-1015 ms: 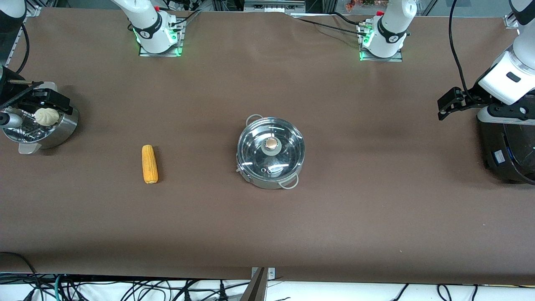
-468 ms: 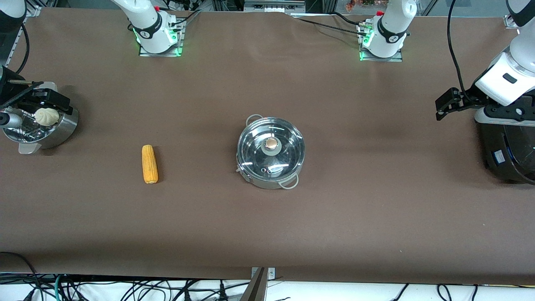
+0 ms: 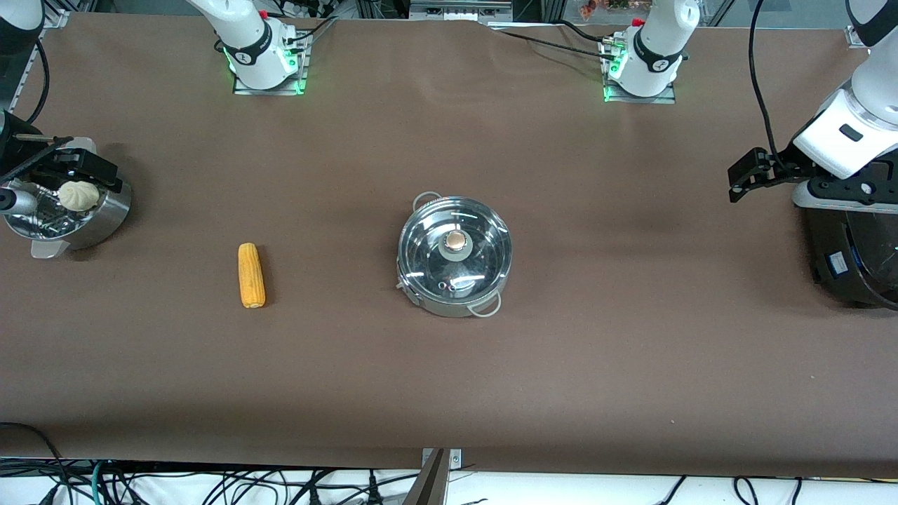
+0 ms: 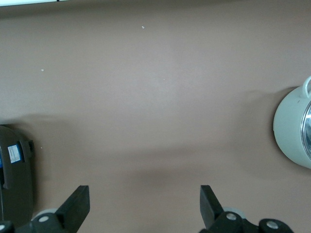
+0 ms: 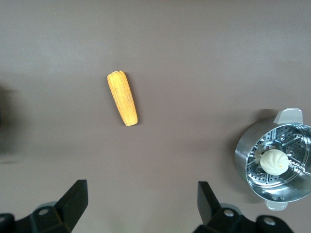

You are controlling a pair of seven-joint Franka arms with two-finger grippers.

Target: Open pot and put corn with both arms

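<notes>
The steel pot [image 3: 491,279] stands in the middle of the table with its glass lid [image 3: 428,256] on, metal knob [image 3: 456,241] on top. Its edge shows in the left wrist view [image 4: 290,127]. The yellow corn [image 3: 251,275] lies on the table toward the right arm's end, also in the right wrist view [image 5: 122,98]. My left gripper [image 3: 745,175] is open and empty in the air beside the black cooker, its open jaws over bare table [image 4: 145,204]. My right gripper [image 3: 74,163] is open and empty over the steamer, well apart from the corn [image 5: 142,201].
A steel steamer [image 3: 105,210] with a white bun [image 3: 77,195] stands at the right arm's end, also in the right wrist view [image 5: 243,155]. A big black cooker [image 3: 842,259] stands at the left arm's end, also in the left wrist view [image 4: 14,179].
My left gripper has shifted a little toward the middle of the table. The right arm, pot and corn have not moved.
</notes>
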